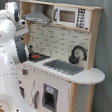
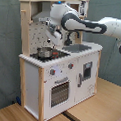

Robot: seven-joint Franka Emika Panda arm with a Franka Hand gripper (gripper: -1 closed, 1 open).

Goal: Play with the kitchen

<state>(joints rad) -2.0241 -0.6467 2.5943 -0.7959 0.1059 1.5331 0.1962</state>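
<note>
The toy kitchen (image 2: 61, 71) stands upright on the wooden floor, seen in both exterior views, with its stovetop (image 2: 45, 56) at one end of the counter and its sink (image 1: 64, 67) and black faucet (image 1: 77, 54) at the other. In the second exterior view a small metal pot (image 2: 45, 52) sits on the stovetop, and the gripper (image 2: 58, 42) hangs just above and beside it, under the grey hood (image 1: 37, 15); whether its fingers are spread or closed cannot be told, and no object can be seen between them. In the first exterior view the white arm (image 1: 8, 61) blocks most of the stovetop. Hazards, as judgement: the working space is confined by the hood above, the tiled back panel (image 1: 56, 42) behind and the pot below, so an upward or rearward move risks striking the hood or panel. A descent off the pot's centre may tip it or push it off the counter edge. A hard sideways contact could shift or rock the whole light kitchen unit.
</note>
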